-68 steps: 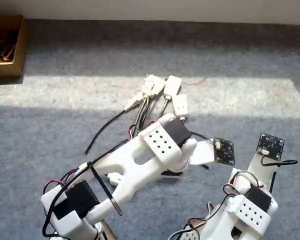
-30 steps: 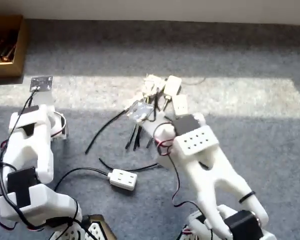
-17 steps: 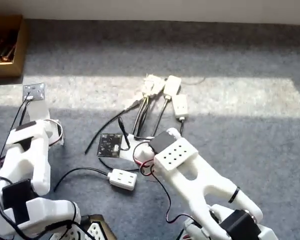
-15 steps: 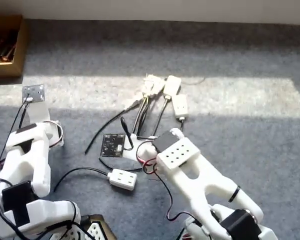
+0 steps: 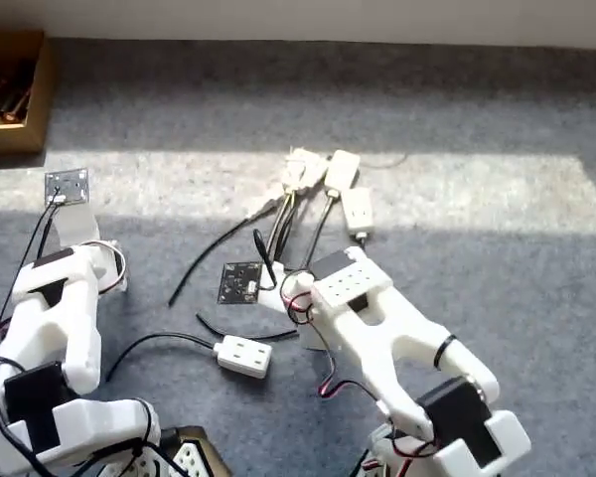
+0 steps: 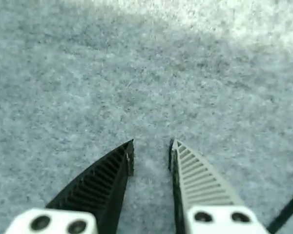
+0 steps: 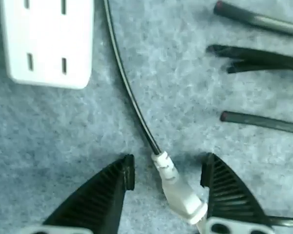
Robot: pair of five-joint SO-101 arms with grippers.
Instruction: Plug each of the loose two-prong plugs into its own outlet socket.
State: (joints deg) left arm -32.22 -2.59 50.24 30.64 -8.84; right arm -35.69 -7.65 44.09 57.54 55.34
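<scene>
My R gripper (image 7: 167, 165): fingers apart, straddling the plug (image 7: 179, 195), no contact. My L gripper (image 6: 150, 152): fingers narrowly apart, nothing held, over carpet (image 6: 136, 73).

Rec.: I should centre on the plug body, not the neck, square up, descend, then close firmly so it can't twist at insertion.

Plug: white moulded body, ribbed neck, black cord (image 7: 129, 92). Lies flat, askew betw. my fingers; prongs hidden. Outlet (image 7: 46, 41) near, white, slots up.
</scene>
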